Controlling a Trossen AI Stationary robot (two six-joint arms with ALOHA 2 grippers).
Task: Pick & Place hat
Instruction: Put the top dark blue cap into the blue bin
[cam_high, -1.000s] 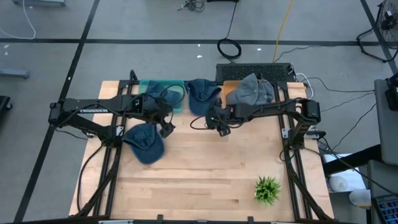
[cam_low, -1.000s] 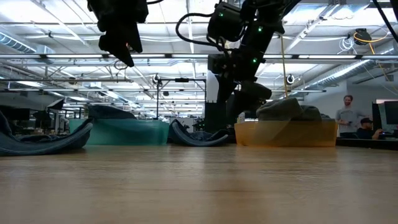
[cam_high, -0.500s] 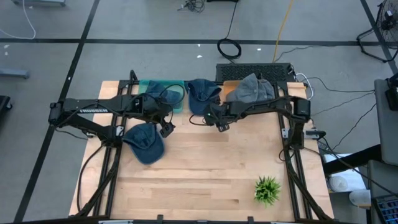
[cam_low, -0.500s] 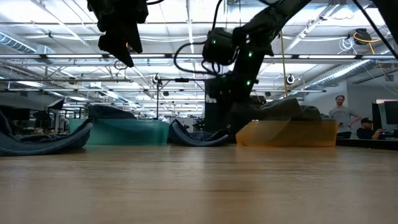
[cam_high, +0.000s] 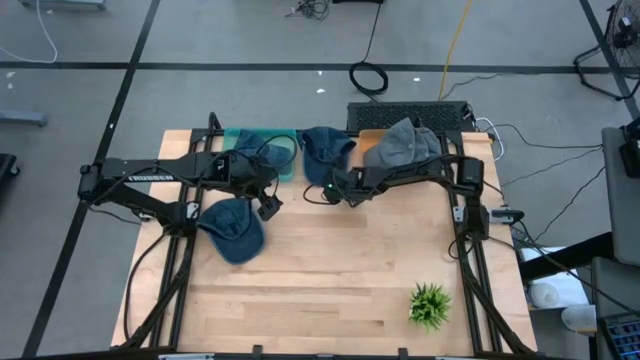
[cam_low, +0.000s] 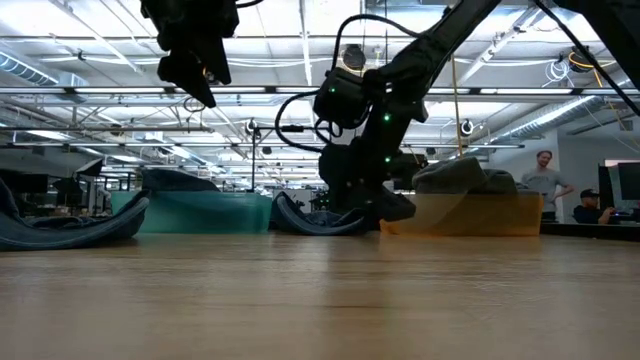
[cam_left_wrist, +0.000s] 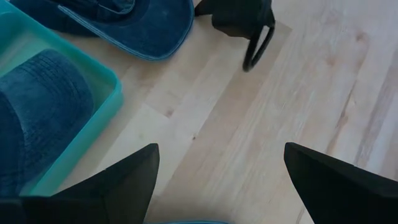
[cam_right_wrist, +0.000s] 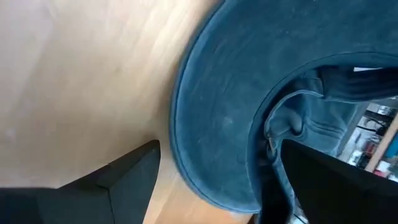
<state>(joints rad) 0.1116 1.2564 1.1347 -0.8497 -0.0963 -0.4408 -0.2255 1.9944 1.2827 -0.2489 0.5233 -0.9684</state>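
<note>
i have the right gripper (cam_high: 336, 188) low at the brim of the dark blue denim cap (cam_high: 322, 152) lying upside down just beside the teal plastic bin (cam_high: 284, 160), fingers (cam_right_wrist: 127, 174) spread so one can slide under the brim; they seem not to touch it yet. the left gripper (cam_high: 268, 204) waits raised on the bin's table side, fingers apart, holding nothing, out of the way.
</note>
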